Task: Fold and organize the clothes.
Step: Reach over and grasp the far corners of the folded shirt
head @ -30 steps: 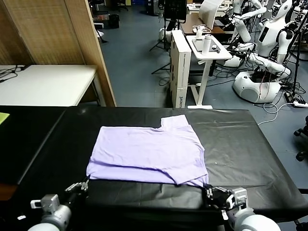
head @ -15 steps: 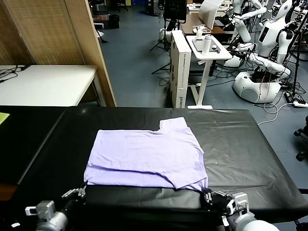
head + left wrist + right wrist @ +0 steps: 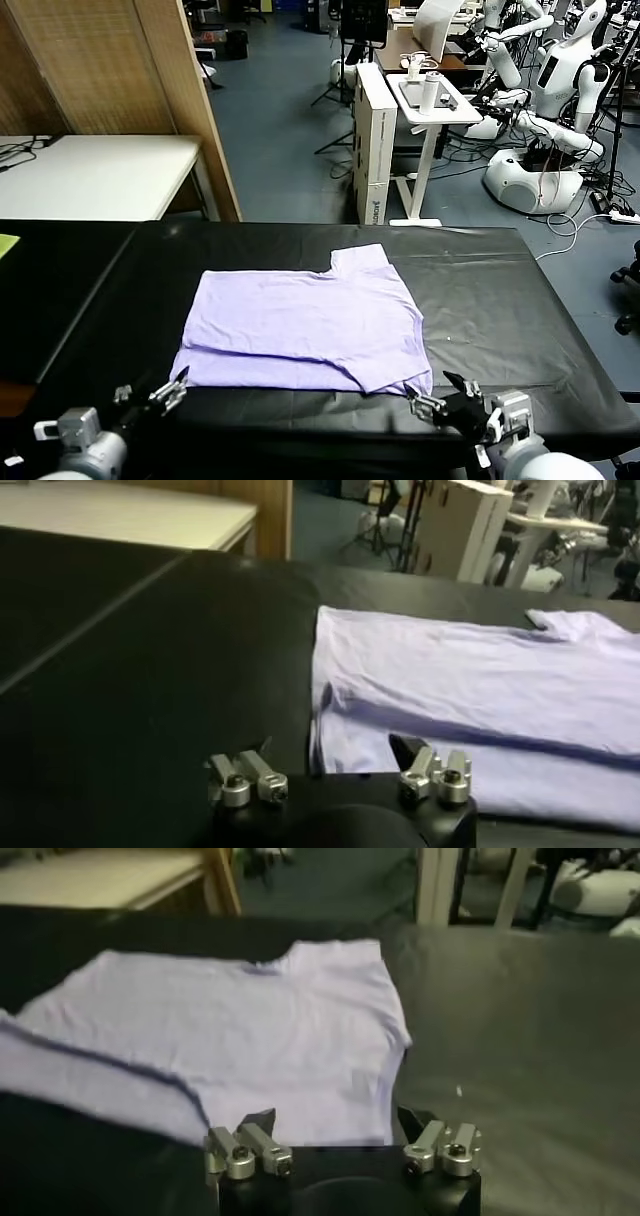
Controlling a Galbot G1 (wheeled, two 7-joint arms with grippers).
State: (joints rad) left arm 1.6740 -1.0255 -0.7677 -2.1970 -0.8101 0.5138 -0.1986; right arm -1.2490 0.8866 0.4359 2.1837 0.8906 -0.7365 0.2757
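The clothes are a single light lavender T-shirt [image 3: 300, 325] lying flat, plain side up, on the black-covered table [image 3: 500, 300], with a folded layer along its near edge and one sleeve poking out at the far right. My left gripper [image 3: 150, 392] is open just off the shirt's near left corner and holds nothing. My right gripper [image 3: 435, 392] is open at the near right corner, also holding nothing. In the left wrist view the shirt [image 3: 480, 700] lies just beyond the open left gripper [image 3: 335, 755]. In the right wrist view the shirt [image 3: 250, 1038] spreads beyond the open right gripper [image 3: 335, 1118].
A white table [image 3: 90, 175] and a wooden panel [image 3: 180, 100] stand behind on the left. A white stand with bottles [image 3: 430, 100] and other robots [image 3: 560, 80] are at the back right. A yellow-green item [image 3: 5, 245] lies at the left edge.
Both grippers went from shut on the shirt's near corners to open, let the cloth go and drew back slightly toward me. The shirt's near edge settled flat.
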